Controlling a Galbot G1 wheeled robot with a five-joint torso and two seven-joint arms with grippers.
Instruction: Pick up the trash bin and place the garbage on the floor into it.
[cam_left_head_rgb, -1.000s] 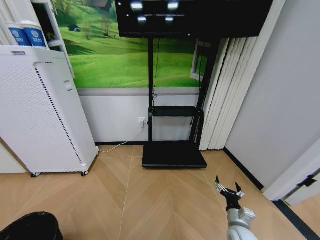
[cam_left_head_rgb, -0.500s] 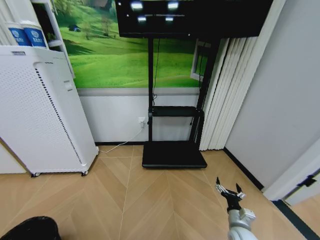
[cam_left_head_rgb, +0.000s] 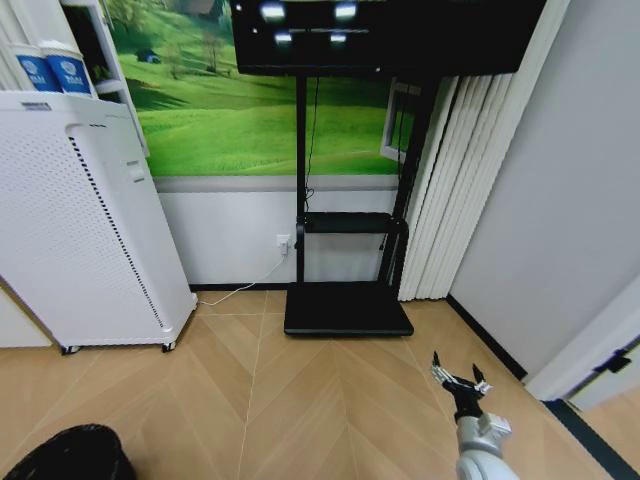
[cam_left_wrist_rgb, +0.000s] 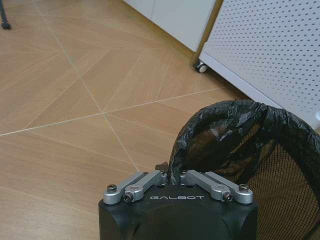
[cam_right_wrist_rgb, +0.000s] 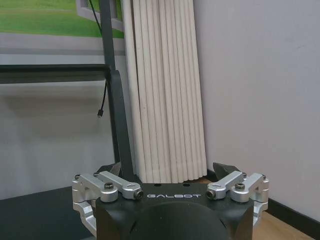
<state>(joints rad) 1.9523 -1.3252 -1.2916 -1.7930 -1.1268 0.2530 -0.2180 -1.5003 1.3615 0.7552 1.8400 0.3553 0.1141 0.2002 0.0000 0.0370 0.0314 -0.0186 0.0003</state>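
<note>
Two grippers: left gripper (cam_left_wrist_rgb: 173, 176) clamped on trash bin (cam_left_wrist_rgb: 260, 150) rim above floor (cam_left_wrist_rgb: 75, 100); right gripper (cam_left_head_rgb: 458, 380) spread apart, empty, low at right.

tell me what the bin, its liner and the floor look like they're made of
Bin: black wire mesh, probably metal, since a fine see-through grid shows on its wall. Liner: thin glossy black plastic film, crinkled and folded over the rim, pinched by the left gripper. Floor: tan wood or wood-look boards with visible grain, satin finish, laid in angled seams.
</note>
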